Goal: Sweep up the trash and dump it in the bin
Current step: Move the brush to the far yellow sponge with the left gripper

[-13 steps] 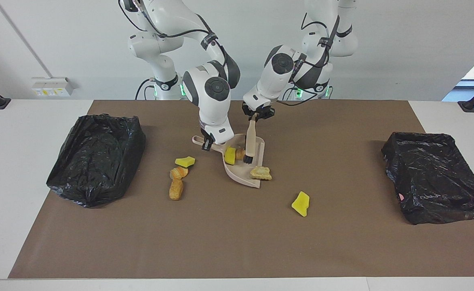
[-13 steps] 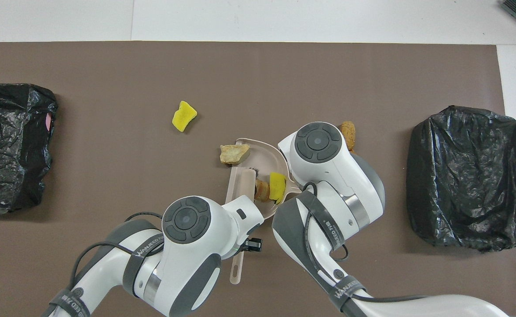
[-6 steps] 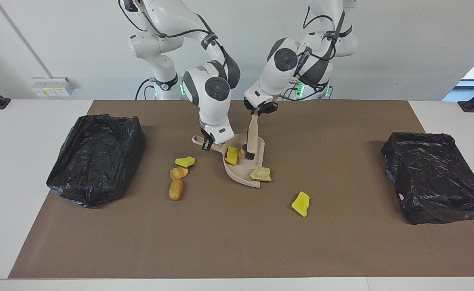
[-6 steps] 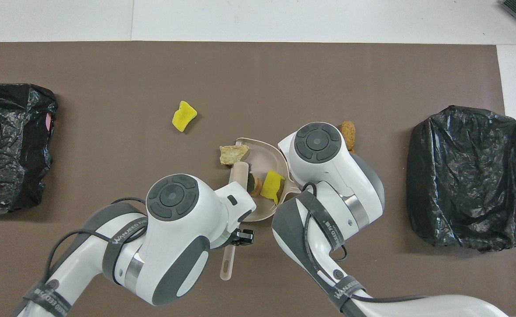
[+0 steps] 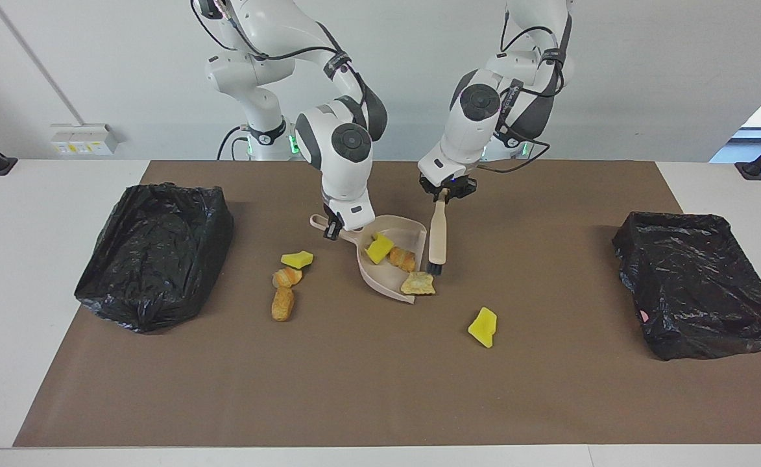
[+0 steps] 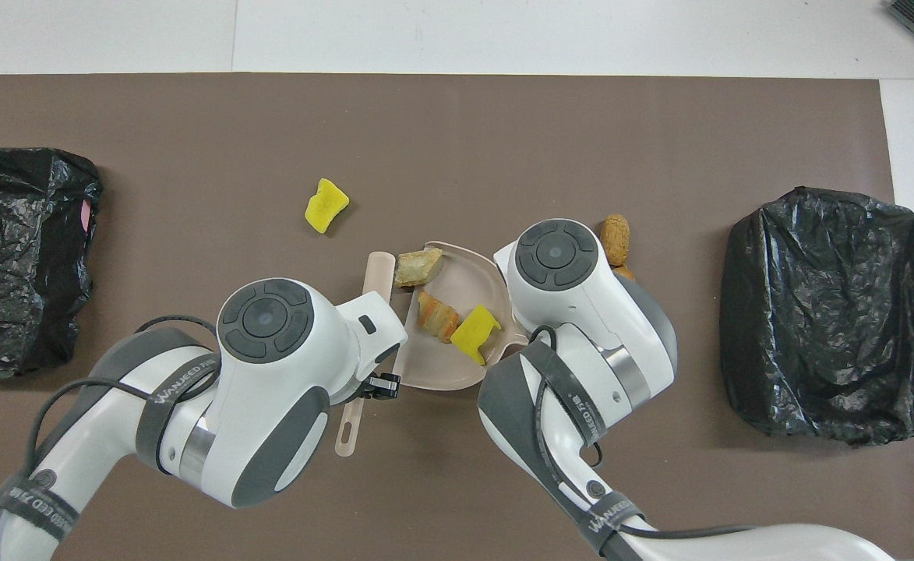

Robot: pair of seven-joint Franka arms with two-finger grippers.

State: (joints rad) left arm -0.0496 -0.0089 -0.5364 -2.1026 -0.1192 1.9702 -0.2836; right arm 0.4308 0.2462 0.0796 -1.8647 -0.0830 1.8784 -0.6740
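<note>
My right gripper is shut on the handle of the beige dustpan, which rests on the brown mat. In the pan lie a yellow sponge chunk and a pastry lump; a paler lump sits on its lip. My left gripper is shut on the brush, whose black bristles stand beside the pan, toward the left arm's end. Loose trash: a yellow chunk farther out, and a yellow chunk with two pastry lumps toward the right arm's end.
A black-bagged bin stands at the right arm's end of the table, and another black-bagged bin at the left arm's end. The brown mat covers the table between them. In the overhead view the right wrist hides its gripper.
My left gripper has lifted the brush out of the pan and carried it toward the left arm's end. The pieces in the pan shifted, and the pale lump still lies on the lip.
</note>
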